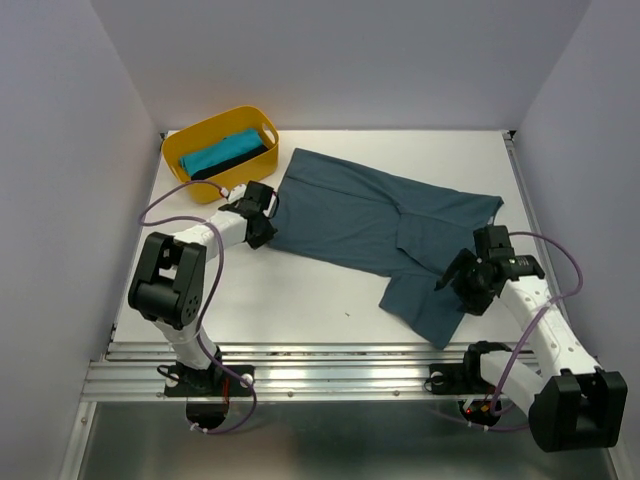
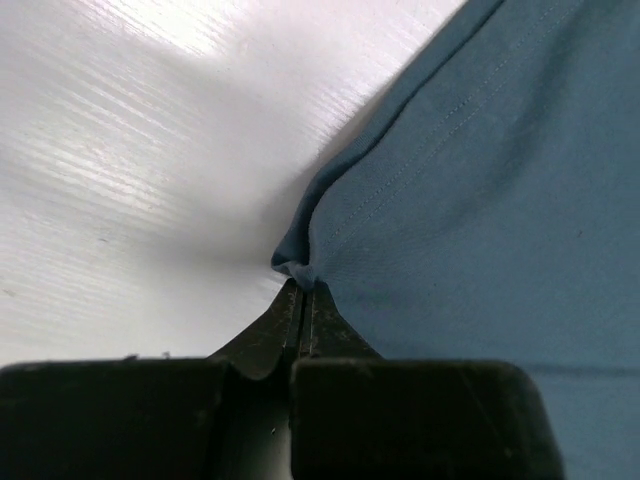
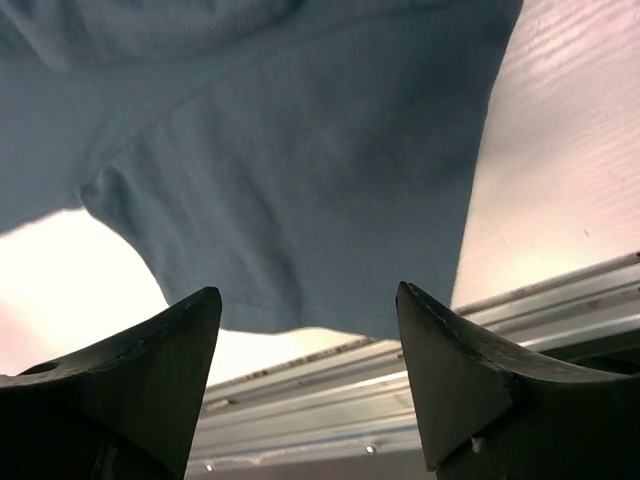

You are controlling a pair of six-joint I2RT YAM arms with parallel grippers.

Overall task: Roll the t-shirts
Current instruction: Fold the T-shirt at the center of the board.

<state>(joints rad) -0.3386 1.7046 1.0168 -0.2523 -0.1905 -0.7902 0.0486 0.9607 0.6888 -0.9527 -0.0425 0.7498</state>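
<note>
Slate-blue t-shirt [image 1: 370, 220] lies spread flat, slantwise across the table [image 1: 300, 295]; straight stitched edge toward the left arm, sleeve end toward the right; mostly smooth w/ a few creases near the middle; one sleeve juts toward the near edge. Soft, light, limp cloth, prob.; no stiffness, so it should sag and drag rather than slide as a sheet, and a pinched corner would lift only locally. Best holds, I'd judge: corners or the stitched edge, both sides at once to keep the roll even. Left gripper [image 2: 302, 292] is pressed together, pinching a small tuck of the edge corner; right gripper [image 3: 305, 295] stands spread over the sleeve, nothing between the jaws. Turquoise t-shirt [image 1: 212, 157] and black t-shirt [image 1: 240, 160] sit in the yellow tub [image 1: 245, 112] at the far-left corner, near the left gripper.
</note>
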